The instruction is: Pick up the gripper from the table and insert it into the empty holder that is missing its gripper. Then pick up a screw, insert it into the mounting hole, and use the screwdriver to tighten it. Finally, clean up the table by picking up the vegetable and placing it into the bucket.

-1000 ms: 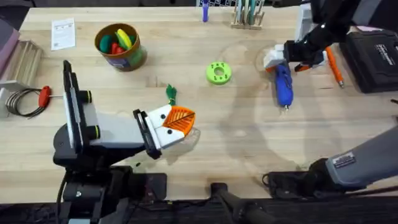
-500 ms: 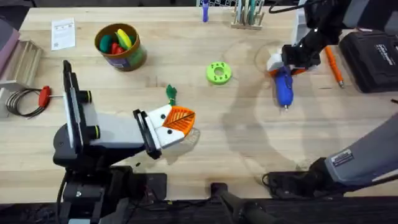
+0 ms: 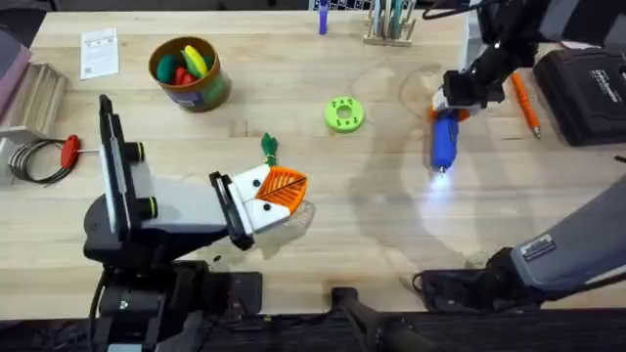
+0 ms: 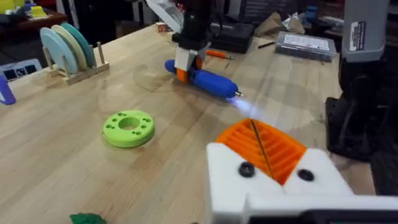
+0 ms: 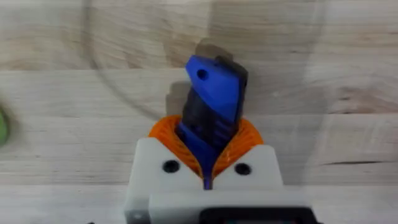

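The blue screwdriver [image 3: 443, 142] lies on the table at the right, and a light glows on the wood at its metal tip. My right gripper [image 3: 453, 99] is shut on its rear end; the blue body [image 5: 211, 102] sits between the orange pads [image 5: 239, 144]. From the left wrist the screwdriver [image 4: 208, 81] shows beyond my left gripper [image 4: 261, 149], which is shut and holds nothing. In the overhead view the left gripper [image 3: 281, 193] hovers near the middle of the table. The dark green vegetable [image 3: 269, 147] lies just behind it. The bucket [image 3: 189, 73] stands at the back left. The small gripper piece, holder and screw are out of view.
A lime-green disc [image 3: 343, 114] lies between the vegetable and the screwdriver. A thin orange tool [image 3: 525, 106] and a black case [image 3: 587, 88] sit at the right edge. A red-handled tool [image 3: 68, 152] with a wire coil lies far left. A disc rack [image 3: 389, 24] stands at the back.
My right gripper has come down and closed on the screwdriver's rear end. The screwdriver has turned slightly and a light has come on at its tip. The left arm has not moved.
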